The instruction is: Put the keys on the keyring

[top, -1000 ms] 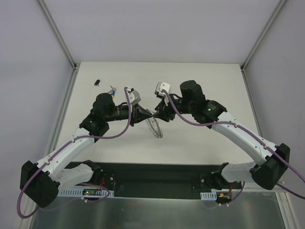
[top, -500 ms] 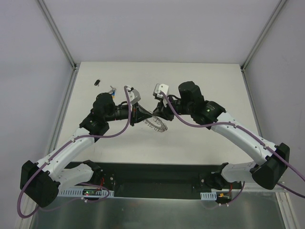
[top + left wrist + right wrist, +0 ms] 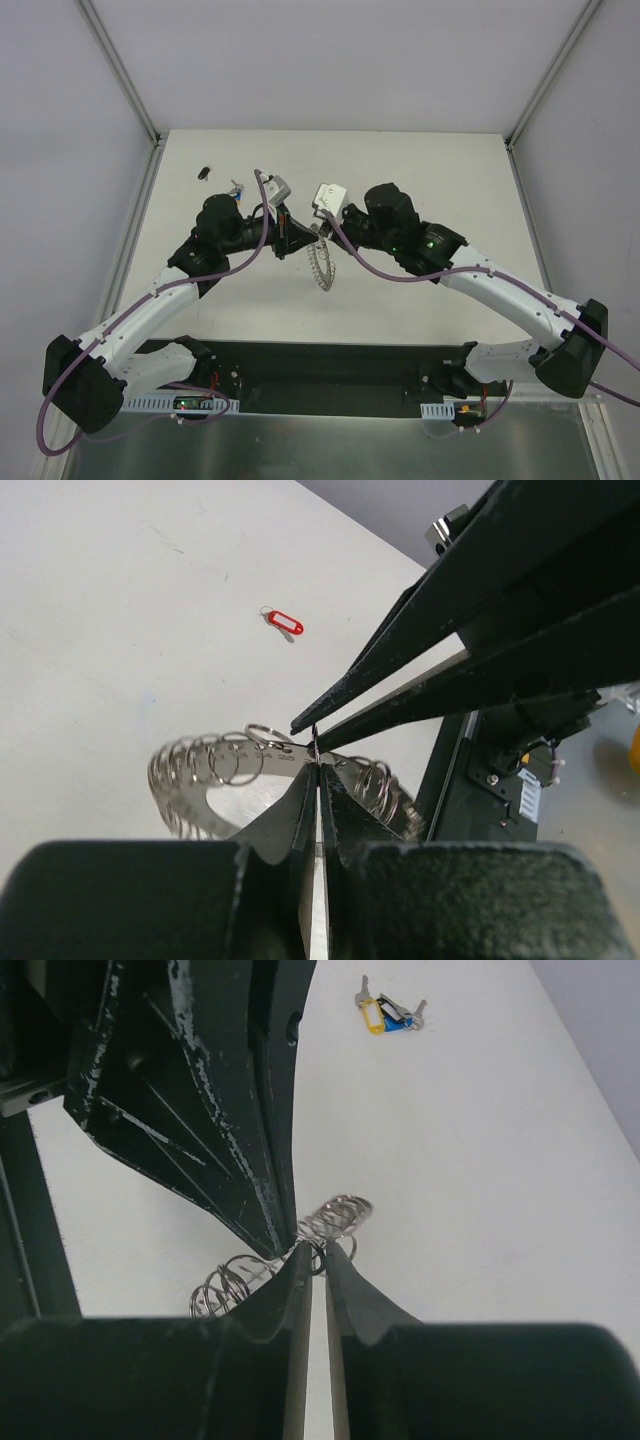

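A: The keyring [image 3: 322, 266], where is it?
B: Mid-table, hanging edge-on from both gripper tips, which meet nose to nose at its coiled rim.
A: The grips?
B: On the left gripper [image 3: 316, 772] the fingers are pressed nearly together, pinching the wire; the right gripper [image 3: 312, 1252] likewise nips a coil at the same spot.
A: And the keys?
B: The red-tagged key [image 3: 284, 622] lies apart on the table [image 3: 430, 170]; a yellow-and-blue-tagged cluster [image 3: 386, 1014] lies off by itself too.
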Available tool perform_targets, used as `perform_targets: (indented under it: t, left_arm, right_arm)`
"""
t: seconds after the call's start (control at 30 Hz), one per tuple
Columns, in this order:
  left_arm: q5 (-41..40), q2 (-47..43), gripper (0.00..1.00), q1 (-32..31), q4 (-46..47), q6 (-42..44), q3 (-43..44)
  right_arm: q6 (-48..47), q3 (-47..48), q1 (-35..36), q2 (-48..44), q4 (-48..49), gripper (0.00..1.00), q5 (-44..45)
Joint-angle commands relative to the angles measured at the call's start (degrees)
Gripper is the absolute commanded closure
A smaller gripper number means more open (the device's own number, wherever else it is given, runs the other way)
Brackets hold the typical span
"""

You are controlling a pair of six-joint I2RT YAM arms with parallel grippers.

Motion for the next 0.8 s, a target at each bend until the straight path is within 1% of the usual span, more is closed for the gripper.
perform_targets:
  t: [0.0,0.13,0.17,0.27,0.3,0.37,0.6,0.67,0.77]
  left_arm:
    - [-3.52,-0.34,1.0,-0.35,5.85,-7.48,3.11]
    - [-4.58,-0.6,1.0,-0.27,6.73,-8.72,2.84]
    - [-5.01,-0.69,1.0,-0.35,6.82,-8.37,2.67]
    - [-5.89,-1.13,1.0,-0.35,6.39,-5.65,1.61]
    - [-6.25,-1.39,1.0,-0.35,5.95,-4.86,1.52]
    - [-6.95,-1.65,1.0,-0.18,4.98,-3.1,1.52]
    - [-6.69,-2.36,1.0,0.17,2.96,-0.02,1.44]
    - [-5.2,-2.36,1.0,0.17,2.87,2.26,0.91]
    - [-3.35,-2.45,1.0,0.17,2.69,5.86,-0.23]
  right_arm:
    - [-2.7,-1.34,3.0,-1.54,4.09,0.87,9.19]
    - [-2.97,-1.95,4.33,-1.62,4.18,0.82,11.74]
    - [-2.7,-2.04,4.33,-1.8,4.18,0.78,11.83]
    - [-2.09,-2.57,4.41,-2.41,4.09,0.73,11.92]
    - [-1.91,-2.74,4.33,-2.67,4.01,0.72,13.84]
    - [-1.73,-3.1,4.24,-3.64,3.66,0.69,14.56]
    - [0.54,-4.94,2.92,-5.84,2.95,0.67,14.38]
    - [1.86,-5.55,1.44,-6.45,3.21,0.67,12.81]
    - [4.76,-6.08,-0.67,-6.81,4.09,0.66,7.99]
